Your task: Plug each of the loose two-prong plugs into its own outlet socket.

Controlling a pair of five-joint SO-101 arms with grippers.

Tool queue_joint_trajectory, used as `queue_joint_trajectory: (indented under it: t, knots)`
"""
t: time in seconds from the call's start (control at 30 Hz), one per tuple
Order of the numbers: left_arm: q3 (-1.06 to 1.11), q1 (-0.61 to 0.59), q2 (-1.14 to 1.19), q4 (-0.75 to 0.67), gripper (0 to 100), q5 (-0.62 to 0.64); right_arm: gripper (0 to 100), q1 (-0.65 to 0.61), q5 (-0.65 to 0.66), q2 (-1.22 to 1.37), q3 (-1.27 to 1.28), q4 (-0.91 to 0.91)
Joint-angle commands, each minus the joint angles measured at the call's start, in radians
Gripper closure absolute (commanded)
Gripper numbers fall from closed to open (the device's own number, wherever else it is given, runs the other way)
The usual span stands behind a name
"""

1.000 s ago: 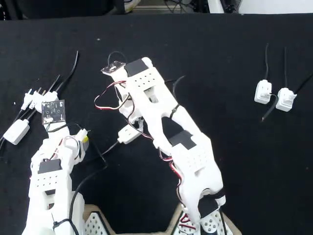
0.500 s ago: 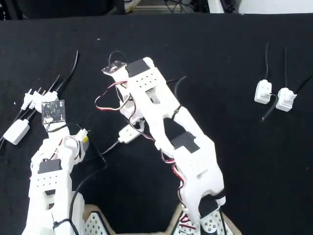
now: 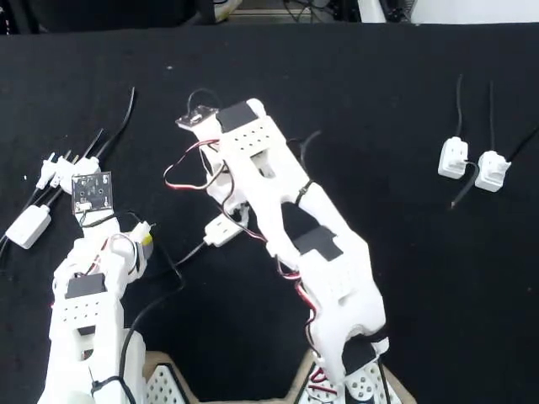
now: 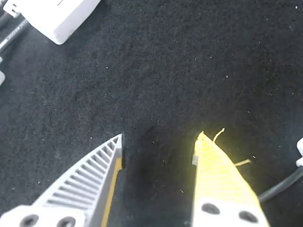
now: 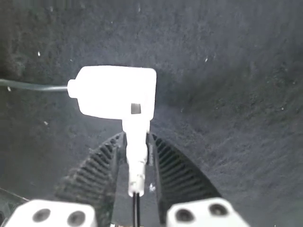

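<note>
Right gripper (image 5: 136, 138): we see it clamped on a white plug (image 5: 136, 158), whose front meets the white socket (image 5: 116, 92) mid-table.
Socket mark: a small dark square on its face; we cannot read it.
Left gripper (image 4: 161, 134): fingers spread over bare black cloth (image 4: 189, 71), left of the socket.
Loose plugs (image 3: 52, 172): far left of the socket, near a white block (image 3: 28, 225).
Two more sockets (image 3: 452, 157): far right of the socket.

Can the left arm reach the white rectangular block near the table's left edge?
Probably yes: the open left hand hangs nearby, only bare black cloth between it and the white rectangular block.
</note>
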Motion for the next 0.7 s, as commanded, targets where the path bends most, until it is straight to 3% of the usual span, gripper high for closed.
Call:
queue_joint_trajectory:
  t: [0.0, 0.67]
  knots:
    - [-0.012, -0.010, -0.015, -0.002, 76, 0.009, 98.8, -0.006, 0.008, 0.027, -0.085, 0.028]
    - [-0.012, -0.010, -0.015, -0.002, 76, 0.009, 98.8, -0.012, 0.071, 0.102, -0.094, 0.006]
